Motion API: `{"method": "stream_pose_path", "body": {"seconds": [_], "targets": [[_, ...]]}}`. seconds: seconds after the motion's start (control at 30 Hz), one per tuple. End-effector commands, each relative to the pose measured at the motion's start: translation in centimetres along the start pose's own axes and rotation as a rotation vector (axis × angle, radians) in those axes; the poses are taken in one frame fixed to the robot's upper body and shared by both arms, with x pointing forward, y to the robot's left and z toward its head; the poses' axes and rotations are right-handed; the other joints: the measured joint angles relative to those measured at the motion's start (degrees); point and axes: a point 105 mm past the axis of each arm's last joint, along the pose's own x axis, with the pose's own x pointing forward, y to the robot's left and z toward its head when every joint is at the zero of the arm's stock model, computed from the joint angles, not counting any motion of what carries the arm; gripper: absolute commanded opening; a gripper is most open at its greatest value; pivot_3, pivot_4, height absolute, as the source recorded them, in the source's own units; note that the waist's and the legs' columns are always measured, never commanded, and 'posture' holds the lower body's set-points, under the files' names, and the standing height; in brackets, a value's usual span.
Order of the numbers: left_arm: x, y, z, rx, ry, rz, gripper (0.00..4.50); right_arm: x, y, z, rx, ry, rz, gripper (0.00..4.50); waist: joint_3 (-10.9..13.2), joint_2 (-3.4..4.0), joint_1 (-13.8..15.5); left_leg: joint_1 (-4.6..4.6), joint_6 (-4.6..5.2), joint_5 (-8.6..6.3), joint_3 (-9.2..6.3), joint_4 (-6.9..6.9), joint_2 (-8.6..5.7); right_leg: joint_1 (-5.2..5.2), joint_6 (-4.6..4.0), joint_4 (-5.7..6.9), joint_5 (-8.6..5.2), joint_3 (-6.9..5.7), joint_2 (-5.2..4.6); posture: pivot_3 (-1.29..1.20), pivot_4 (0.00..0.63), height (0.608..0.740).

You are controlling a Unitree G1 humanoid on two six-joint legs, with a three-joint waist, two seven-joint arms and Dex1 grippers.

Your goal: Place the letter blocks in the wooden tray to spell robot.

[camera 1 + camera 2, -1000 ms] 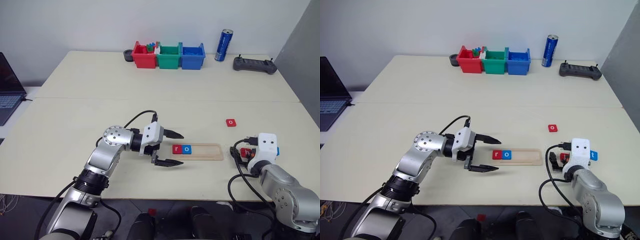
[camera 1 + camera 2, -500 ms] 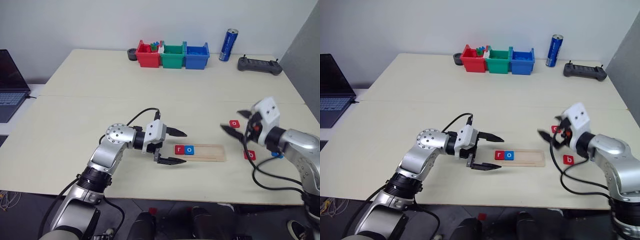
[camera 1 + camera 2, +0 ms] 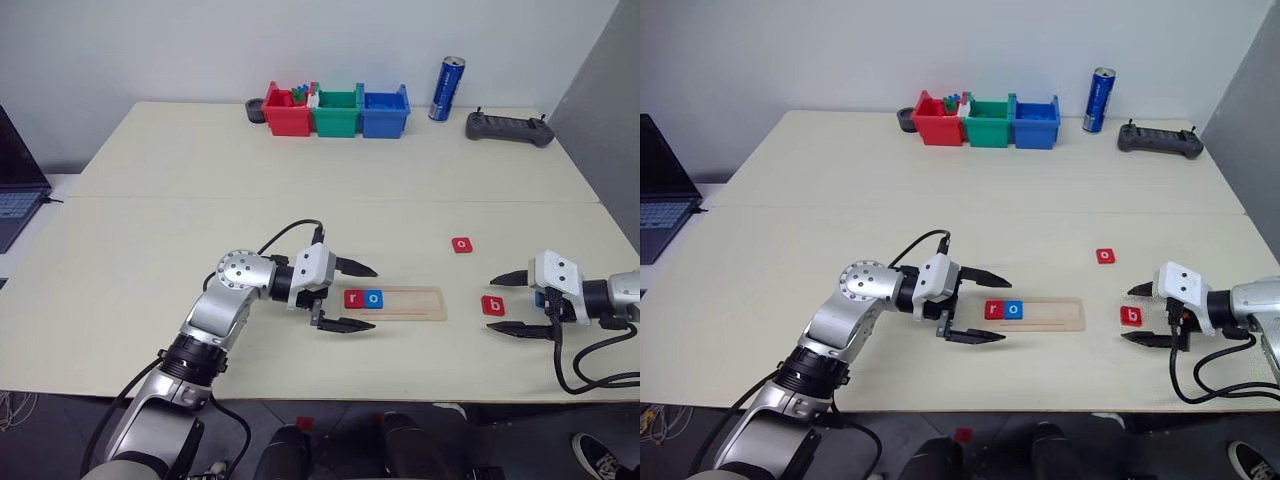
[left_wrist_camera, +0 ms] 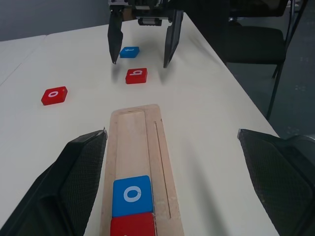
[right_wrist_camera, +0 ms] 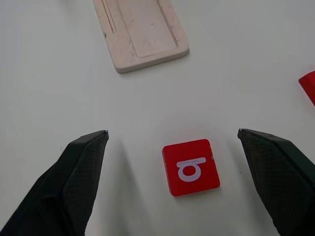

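Broad pale cream table point(image 3: 300, 200), matte and smooth, in two slabs joined by a seam; at its far edge, well away from both grippers, three glossy plastic bins in a row, red point(image 3: 288, 112), green point(image 3: 337, 112) and blue point(image 3: 384, 112), with a blue metal can point(image 3: 446, 90) and a dark game-style controller point(image 3: 508, 128) further to the right. Nearer, just ahead of the left gripper point(image 3: 350, 296), the wooden tray point(image 3: 415, 303): a long narrow strip of pale unfinished wood with rounded corners and a shallow groove, lying flat and pointing away from that gripper's wide-spread black fingers, nothing between them. In the tray's end nearest the left gripper, two small flat square letter blocks side by side and touching: a red one with a white r point(image 3: 354, 298), then a blue one with a white o point(image 3: 373, 298); rest of the groove bare. Beyond the tray's far end, framed between the fully parted textured fingers of the right gripper point(image 3: 512, 304) but untouched, a red block with a white b point(image 3: 492, 305), flat on the table; close behind it toward the right wrist, a blue block point(image 4: 129, 51) with a white letter; off to one side of the right gripper, further up the table, a second red o block point(image 3: 460, 244), lying apart from the others.
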Motion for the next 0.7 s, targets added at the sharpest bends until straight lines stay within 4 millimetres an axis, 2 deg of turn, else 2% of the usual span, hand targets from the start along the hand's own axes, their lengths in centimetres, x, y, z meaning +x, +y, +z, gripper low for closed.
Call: {"method": "stream_pose_path", "body": {"seconds": [0.03, 0.23, 0.53, 0.63, 0.7], "targets": [[0.2, -0.1, 0.8, 0.038, -0.015, -0.014, 4.50, 0.2, -0.6, 0.5, -0.040, -0.006, 0.002, 4.49, 0.00, 0.00, 0.05, 0.00, 0.00, 0.00, 0.00, 0.00, 0.00, 0.00, 0.00, 0.00, 0.00, 0.00, 0.00, 0.00, 0.150, 0.740], [0.2, -0.4, 0.9, 0.042, -0.012, -0.029, 4.50, 0.9, -1.0, -0.7, -0.010, 0.021, 0.015, 4.49, 0.00, 0.00, 0.26, -0.01, 0.00, 0.00, -0.01, 0.00, -0.03, 0.00, 0.00, 0.00, 0.00, -0.01, -0.03, 0.00, 0.150, 0.740], [0.1, -0.2, 1.0, 0.044, -0.007, -0.031, 4.50, 0.9, -1.5, -2.0, 0.015, 0.060, 0.015, 4.49, 0.00, 0.01, 0.24, 0.00, 0.00, 0.00, -0.01, 0.01, -0.03, 0.00, -0.01, 0.01, 0.00, -0.01, -0.04, 0.00, 0.150, 0.740], [0.1, -0.2, 1.0, 0.045, -0.007, -0.031, 4.50, 1.0, -1.6, -2.2, 0.025, 0.054, 0.013, 3.88, 0.00, 0.01, 0.22, 0.01, 0.00, 0.00, 0.00, 0.01, -0.02, 0.00, -0.01, 0.01, 0.00, 0.00, -0.04, 0.00, 0.150, 0.740], [0.1, -0.2, 1.0, 0.046, -0.007, -0.030, 4.50, 1.0, -1.6, -2.2, 0.022, 0.053, 0.014, 3.21, 0.00, 0.01, 0.21, 0.01, 0.00, 0.00, -0.01, 0.01, -0.02, 0.00, -0.01, 0.02, 0.00, 0.00, -0.04, 0.00, 0.150, 0.740]]}}
